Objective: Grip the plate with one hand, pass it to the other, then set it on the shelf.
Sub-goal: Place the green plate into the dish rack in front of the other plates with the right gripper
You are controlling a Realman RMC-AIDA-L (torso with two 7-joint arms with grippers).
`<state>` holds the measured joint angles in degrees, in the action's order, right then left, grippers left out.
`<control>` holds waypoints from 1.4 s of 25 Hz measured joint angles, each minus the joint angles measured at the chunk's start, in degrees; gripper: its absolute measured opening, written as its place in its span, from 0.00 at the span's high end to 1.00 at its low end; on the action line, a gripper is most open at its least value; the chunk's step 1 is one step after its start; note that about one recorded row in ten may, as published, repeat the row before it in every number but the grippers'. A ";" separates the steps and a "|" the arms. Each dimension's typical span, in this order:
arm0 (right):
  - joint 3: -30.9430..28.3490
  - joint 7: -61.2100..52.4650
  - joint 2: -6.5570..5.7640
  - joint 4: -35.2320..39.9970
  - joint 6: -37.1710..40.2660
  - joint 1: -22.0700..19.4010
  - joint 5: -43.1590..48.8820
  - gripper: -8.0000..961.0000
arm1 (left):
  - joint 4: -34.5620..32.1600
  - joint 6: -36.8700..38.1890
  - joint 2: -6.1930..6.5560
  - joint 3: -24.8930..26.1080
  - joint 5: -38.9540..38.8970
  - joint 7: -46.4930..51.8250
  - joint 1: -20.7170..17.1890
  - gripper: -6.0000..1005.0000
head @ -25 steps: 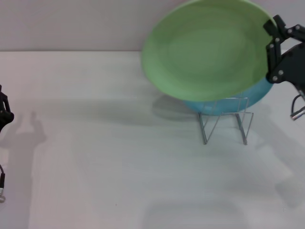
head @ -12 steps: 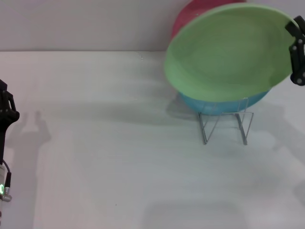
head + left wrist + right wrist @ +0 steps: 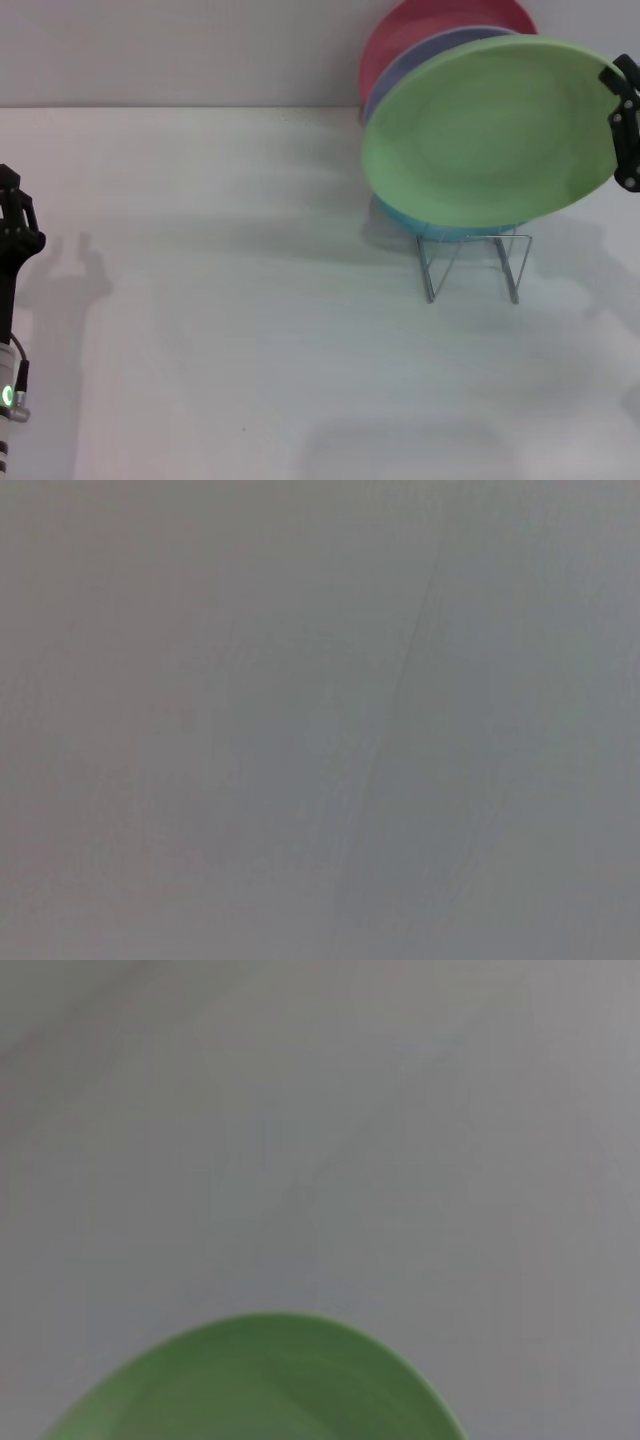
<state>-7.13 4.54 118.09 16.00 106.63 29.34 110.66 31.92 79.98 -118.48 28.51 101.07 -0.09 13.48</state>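
No brand, label or writing can be read anywhere in the views.

In the head view, a light green plate (image 3: 490,135) is held tilted, almost on edge, above a silver wire plate rack (image 3: 470,262) that stands on the white worktop (image 3: 250,330). The green plate's face is turned toward the camera. The right pincer (image 3: 622,125) is clenched on the plate's rim at the far right edge of the view. Behind the green plate stand three more plates in the rack: a sky-blue plate (image 3: 440,230) peeks out below it, a lavender plate (image 3: 420,62) shows above and behind it, and a red plate (image 3: 400,35) stands farthest back. Whether the green plate's lower edge touches the rack cannot be told.

The left pincer (image 3: 12,225) sits at the far left edge of the view, well apart from the rack, above its arm with a small green light. It is partly open.

The right wrist view shows only the curved rim of the green plate (image 3: 260,1385) against a grey blur. The left wrist view shows a plain grey surface.

Compared with the earlier head views, the green plate has moved to the right and lower, closer to the rack, uncovering the lavender and red plates behind it. The left pincer has shifted slightly sideways.
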 joint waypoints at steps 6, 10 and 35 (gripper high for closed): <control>2.02 0.16 -0.14 1.36 -0.98 0.25 0.00 0.97 | 0.07 0.12 0.01 -0.32 0.00 0.00 0.08 0.70; 2.47 0.22 0.00 1.88 -1.05 0.12 0.00 0.97 | 0.29 0.24 -0.04 -0.45 0.00 0.00 0.12 0.70; 4.84 2.49 0.69 2.37 -3.82 -2.05 0.25 0.96 | 0.87 2.24 0.14 -1.18 0.67 1.47 -1.11 0.70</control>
<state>-2.29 7.03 118.78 18.37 102.81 27.29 110.91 32.78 82.23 -118.34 27.32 101.74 1.38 12.37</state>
